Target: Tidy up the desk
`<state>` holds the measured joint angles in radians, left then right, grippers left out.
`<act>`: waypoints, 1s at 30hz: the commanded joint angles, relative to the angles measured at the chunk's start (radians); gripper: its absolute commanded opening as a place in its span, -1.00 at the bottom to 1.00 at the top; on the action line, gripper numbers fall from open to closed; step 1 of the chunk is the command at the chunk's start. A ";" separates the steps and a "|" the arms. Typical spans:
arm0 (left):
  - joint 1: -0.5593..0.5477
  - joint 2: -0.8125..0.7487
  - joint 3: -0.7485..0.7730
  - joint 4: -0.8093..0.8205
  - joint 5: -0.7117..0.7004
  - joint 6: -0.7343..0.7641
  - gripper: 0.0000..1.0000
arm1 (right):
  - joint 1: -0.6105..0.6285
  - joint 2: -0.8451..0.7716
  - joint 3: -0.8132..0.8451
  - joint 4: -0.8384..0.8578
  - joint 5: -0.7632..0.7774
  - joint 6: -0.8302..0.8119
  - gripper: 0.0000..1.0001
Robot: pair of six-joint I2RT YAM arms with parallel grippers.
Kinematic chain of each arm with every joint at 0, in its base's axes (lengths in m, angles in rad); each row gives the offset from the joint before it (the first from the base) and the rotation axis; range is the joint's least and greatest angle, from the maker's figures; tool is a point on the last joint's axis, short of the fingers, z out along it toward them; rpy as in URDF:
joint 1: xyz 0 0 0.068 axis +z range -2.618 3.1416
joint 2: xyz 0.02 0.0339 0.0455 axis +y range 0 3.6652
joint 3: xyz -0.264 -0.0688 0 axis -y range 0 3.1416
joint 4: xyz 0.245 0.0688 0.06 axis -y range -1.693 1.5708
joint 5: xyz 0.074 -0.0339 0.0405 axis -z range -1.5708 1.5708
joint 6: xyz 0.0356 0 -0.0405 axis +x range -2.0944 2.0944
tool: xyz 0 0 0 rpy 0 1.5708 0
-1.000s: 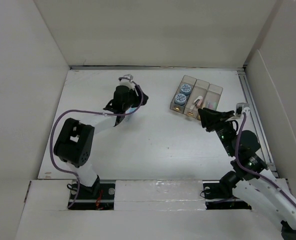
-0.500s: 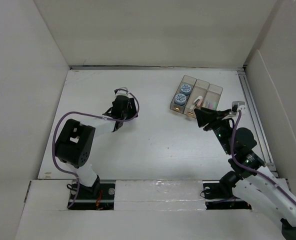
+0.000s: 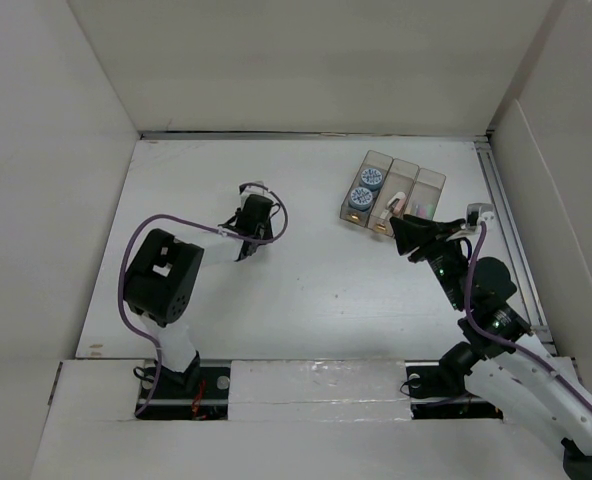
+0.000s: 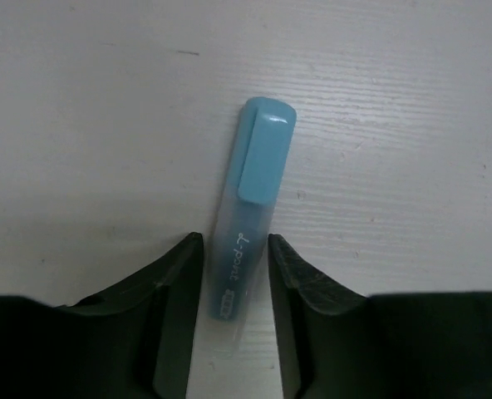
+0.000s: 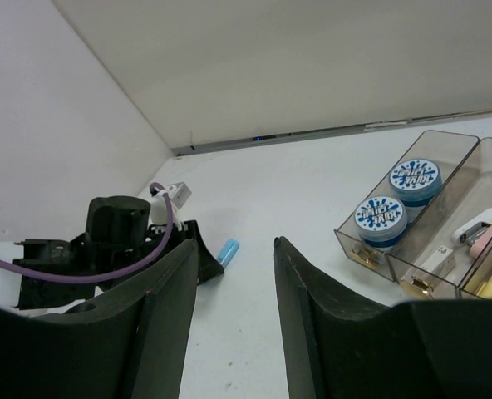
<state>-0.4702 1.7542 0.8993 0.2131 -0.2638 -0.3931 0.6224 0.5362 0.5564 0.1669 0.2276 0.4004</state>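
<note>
Jaws of the left claw (image 4: pixel 233 241) straddle the tail end of a teal marker (image 4: pixel 253 191) lying flat on the desk (image 3: pixel 306 300), one black finger close against each side of the barrel. They look nearly closed on it, but whether they pinch it or merely flank it cannot be told; the marker rests on the surface. Its long axis runs straight out from the claw, capped end farthest away, so the jaws cross the barrel squarely. That line-up looks suited to a squeeze and a lift with no twist of the wrist. Marker and claw sit well to the left of the bin (image 3: pixel 405 163), with a stretch of desk between. Two round tins (image 5: pixel 380 214) fill the bin's leftmost compartment. The right claw (image 5: pixel 236 243) hovers just at the bin's near side, jaws parted and holding nothing, facing the marker from well apart. The left arm is plainly the nearer one, and the likely carry runs rightward toward the bin.
</note>
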 commanded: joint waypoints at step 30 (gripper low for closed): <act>-0.366 0.333 0.755 0.104 0.505 -0.193 -1.00 | -0.001 -0.102 0.002 0.026 0.022 -0.002 -0.47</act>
<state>-0.8589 2.0262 1.5574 0.2745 0.1356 -0.5201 0.6224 0.4652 0.5564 0.1642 0.2352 0.3985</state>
